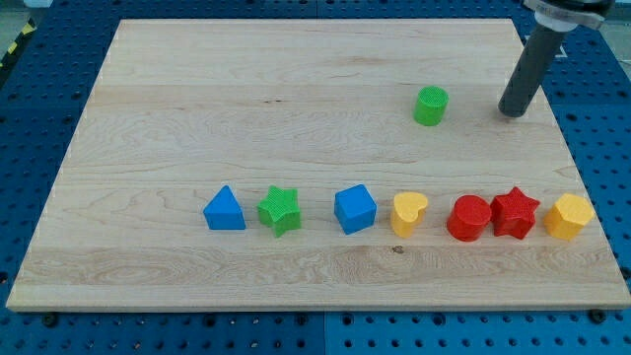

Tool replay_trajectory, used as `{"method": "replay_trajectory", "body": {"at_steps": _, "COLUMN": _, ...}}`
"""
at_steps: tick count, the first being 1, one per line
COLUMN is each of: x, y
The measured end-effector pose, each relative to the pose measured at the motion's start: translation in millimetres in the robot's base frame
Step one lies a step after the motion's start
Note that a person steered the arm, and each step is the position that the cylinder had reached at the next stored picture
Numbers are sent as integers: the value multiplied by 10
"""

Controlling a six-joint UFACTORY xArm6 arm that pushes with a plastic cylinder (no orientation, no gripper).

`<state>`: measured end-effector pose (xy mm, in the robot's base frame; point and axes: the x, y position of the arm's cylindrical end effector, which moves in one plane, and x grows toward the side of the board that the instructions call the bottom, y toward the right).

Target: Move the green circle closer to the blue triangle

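The green circle (431,106) stands on the wooden board in the view's upper right. The blue triangle (225,209) sits far off at the lower left, at the left end of a row of blocks. My tip (511,112) rests on the board to the right of the green circle, with a clear gap between them. The dark rod rises from it toward the view's top right corner.
In the row to the right of the blue triangle: a green star (280,209), a blue cube (354,208), a yellow heart (408,212), a red circle (469,218), a red star (515,212), a yellow hexagon (569,216). The board's right edge (577,158) lies near my tip.
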<state>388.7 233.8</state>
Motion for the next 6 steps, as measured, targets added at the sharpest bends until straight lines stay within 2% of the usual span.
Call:
{"method": "replay_trajectory", "body": {"at_steps": 3, "x": -50, "y": -1012}}
{"method": "replay_trajectory", "body": {"at_steps": 4, "x": -185, "y": -1283}}
{"method": "replay_trajectory", "body": {"at_steps": 5, "x": -365, "y": -1289}}
{"method": "replay_trajectory", "body": {"at_steps": 6, "x": -365, "y": -1436}}
